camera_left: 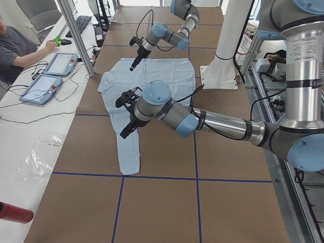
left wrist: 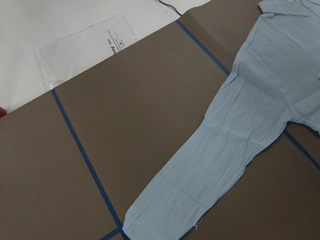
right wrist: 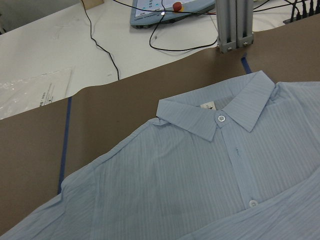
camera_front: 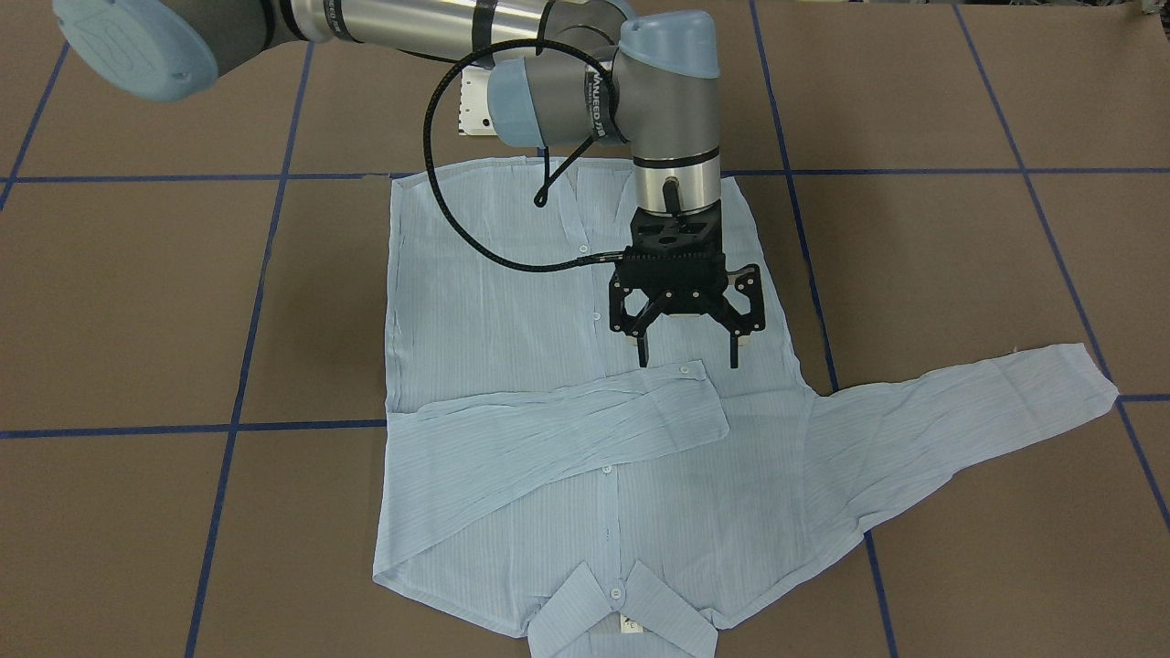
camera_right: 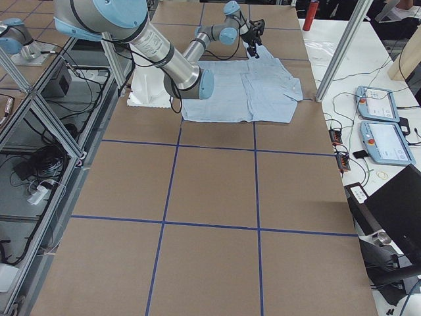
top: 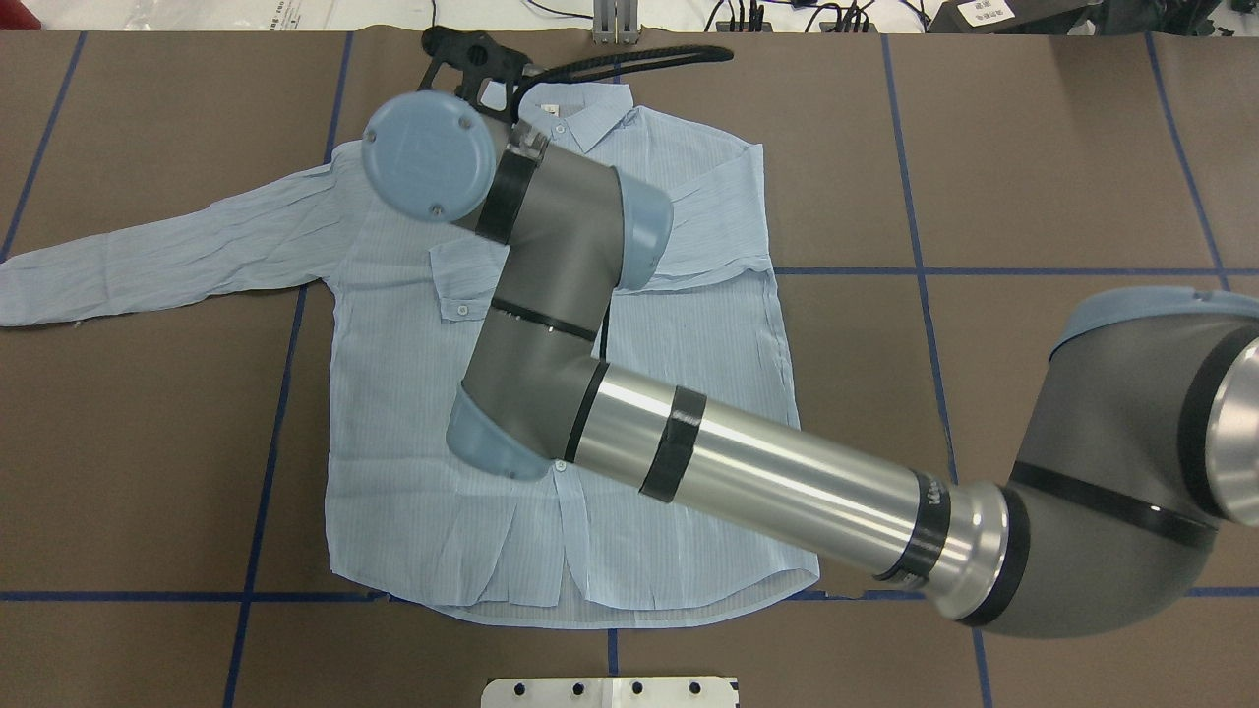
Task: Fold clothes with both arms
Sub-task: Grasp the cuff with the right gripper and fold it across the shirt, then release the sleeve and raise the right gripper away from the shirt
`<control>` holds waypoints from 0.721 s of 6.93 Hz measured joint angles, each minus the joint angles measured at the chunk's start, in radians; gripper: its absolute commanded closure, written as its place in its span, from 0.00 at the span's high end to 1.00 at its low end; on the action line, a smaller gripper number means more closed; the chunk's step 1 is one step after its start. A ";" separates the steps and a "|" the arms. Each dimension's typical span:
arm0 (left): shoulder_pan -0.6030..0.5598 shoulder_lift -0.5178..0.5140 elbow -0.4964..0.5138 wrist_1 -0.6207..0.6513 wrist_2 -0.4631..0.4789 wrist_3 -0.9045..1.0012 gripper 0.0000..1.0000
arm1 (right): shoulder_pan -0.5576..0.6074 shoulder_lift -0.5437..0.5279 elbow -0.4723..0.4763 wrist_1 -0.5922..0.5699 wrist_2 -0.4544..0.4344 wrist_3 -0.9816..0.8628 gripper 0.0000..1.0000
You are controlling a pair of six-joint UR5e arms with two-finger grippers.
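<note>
The pale-blue striped shirt (camera_front: pixel 512 302) lies flat and buttoned on the table, collar (right wrist: pixel 210 115) toward the operators. One sleeve (camera_front: pixel 567 429) is folded across the chest. The other sleeve (camera_front: pixel 960 411) lies stretched out on my left side and also shows in the left wrist view (left wrist: pixel 225 150). My right gripper (camera_front: pixel 687 362) is open and empty. It hovers high above the chest, beside the folded sleeve's cuff (camera_front: pixel 686 373). My left gripper (camera_left: pixel 126 114) shows only in the exterior left view, held high; I cannot tell whether it is open.
The brown table (camera_front: pixel 137 302) carries a blue tape grid. A white pedestal plate (top: pixel 610 688) sits behind the shirt's hem. An aluminium post (right wrist: pixel 232 25) stands beyond the collar. The operators' white table holds tablets (camera_left: pixel 50 71) and a plastic bag (left wrist: pixel 85 50).
</note>
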 measured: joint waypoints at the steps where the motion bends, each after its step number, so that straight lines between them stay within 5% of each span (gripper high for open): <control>1: 0.014 0.000 0.035 -0.021 0.003 -0.042 1.00 | 0.078 -0.037 0.047 -0.059 0.124 -0.023 1.00; 2: 0.037 0.004 0.082 -0.092 0.012 -0.124 1.00 | 0.146 -0.116 0.137 -0.085 0.223 -0.079 1.00; 4: 0.120 0.012 0.254 -0.427 0.097 -0.399 0.99 | 0.299 -0.363 0.397 -0.114 0.421 -0.284 1.00; 5: 0.186 0.014 0.327 -0.582 0.177 -0.543 0.90 | 0.375 -0.478 0.496 -0.123 0.508 -0.407 1.00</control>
